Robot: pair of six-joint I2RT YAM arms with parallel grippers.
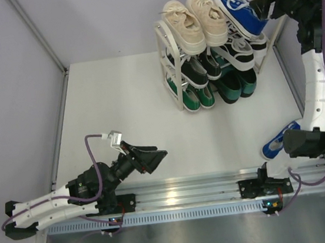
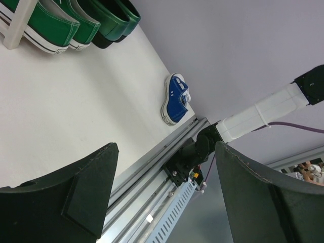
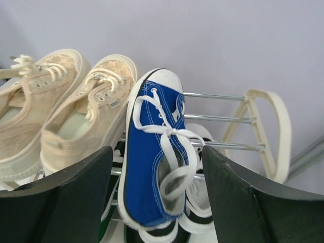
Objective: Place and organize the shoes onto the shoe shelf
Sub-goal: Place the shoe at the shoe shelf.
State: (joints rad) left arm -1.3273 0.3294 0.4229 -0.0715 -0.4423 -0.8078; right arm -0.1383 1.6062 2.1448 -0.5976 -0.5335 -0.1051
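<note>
We judge the job nearly finished: eleven shoes sit on the shoe shelf [image 1: 167, 56] and one is left on the surface [image 1: 119, 103]. The right end effector [image 3: 157, 167] is open, its two fingers standing apart on either side of a blue sneaker [image 1: 236, 7] that rests on the top rods directly between them, so this shoe looks placed and let go, with nothing gripped. Just to the left of that end effector on the same tier are the two cream sneakers [image 1: 184, 19]. Below it, on the middle tier, we count two black sneakers [image 1: 193, 71] and two black-and-white striped sneakers [image 1: 238, 54], and lower again, on the bottom tier, two green canvas sneakers [image 1: 190, 98] and two dark green loafers [image 1: 229, 86]. That makes five full pairs plus one blue shoe. The second blue sneaker [image 1: 278, 142] lies on the surface well below and behind the right end effector, close to that arm's own base, and well off to the right of the left end effector [image 1: 154, 157]. The left end effector is also open and holds nothing, poised well above bare surface. What remains, as we read it, is to fetch that last blue shoe and set it on the top tier beside its mate, where free rod shows to the right.
</note>
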